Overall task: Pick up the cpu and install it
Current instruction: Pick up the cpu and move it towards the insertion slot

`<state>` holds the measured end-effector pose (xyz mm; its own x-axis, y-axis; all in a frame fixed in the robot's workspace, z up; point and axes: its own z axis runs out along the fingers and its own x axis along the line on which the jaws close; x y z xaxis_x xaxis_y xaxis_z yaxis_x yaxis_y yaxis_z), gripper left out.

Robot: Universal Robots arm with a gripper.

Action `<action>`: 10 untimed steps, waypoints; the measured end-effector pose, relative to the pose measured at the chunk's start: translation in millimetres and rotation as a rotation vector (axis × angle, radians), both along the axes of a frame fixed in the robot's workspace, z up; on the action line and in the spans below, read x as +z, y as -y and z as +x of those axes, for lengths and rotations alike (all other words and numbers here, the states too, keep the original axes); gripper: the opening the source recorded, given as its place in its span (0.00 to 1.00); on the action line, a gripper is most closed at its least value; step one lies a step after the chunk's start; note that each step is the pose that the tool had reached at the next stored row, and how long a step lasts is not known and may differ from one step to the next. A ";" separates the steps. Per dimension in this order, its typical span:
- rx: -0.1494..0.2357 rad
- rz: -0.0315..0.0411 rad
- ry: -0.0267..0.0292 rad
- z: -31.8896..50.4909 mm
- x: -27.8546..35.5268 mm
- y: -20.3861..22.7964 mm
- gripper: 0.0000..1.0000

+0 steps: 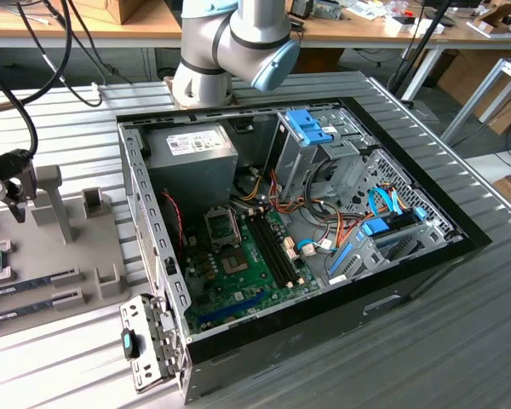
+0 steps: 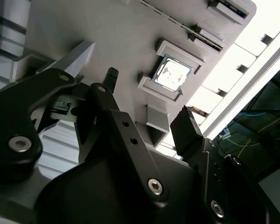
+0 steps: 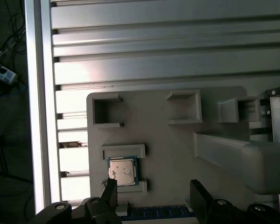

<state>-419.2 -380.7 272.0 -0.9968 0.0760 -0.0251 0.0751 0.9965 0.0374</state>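
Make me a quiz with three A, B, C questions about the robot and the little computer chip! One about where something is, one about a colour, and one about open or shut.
1. Where is the small square silver-topped cpu chip?
A) in the grey plastic holder plate
B) on the floor
C) pinched between the jaws

2. What colour is the circuit board inside the open black computer case?
A) red
B) green
C) white

3. How are the robot's black jaws?
A) shut on the chip
B) shut on a cable
C) open, holding nothing

Answers:
1 A: both wrist views show the chip lying in a recess of the plate.
2 B: the board shows green in the exterior view.
3 C: the jaws stand apart with nothing between them.
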 end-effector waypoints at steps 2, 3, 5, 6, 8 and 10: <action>0.000 0.0000 -0.0001 0.0 -0.5 0.0 0.72; 0.000 0.0000 -0.0001 0.0 -0.8 0.0 0.72; 0.000 0.0000 -0.0001 0.0 -1.2 0.0 0.72; 0.000 0.0000 -0.0001 0.0 -1.3 0.0 0.72; 0.000 0.0000 -0.0001 0.0 -1.7 0.0 0.72; 0.000 0.0000 -0.0001 0.0 -2.1 0.0 0.72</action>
<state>-419.2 -380.7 269.9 -0.9968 0.0760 -0.0250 0.0751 0.9965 0.0374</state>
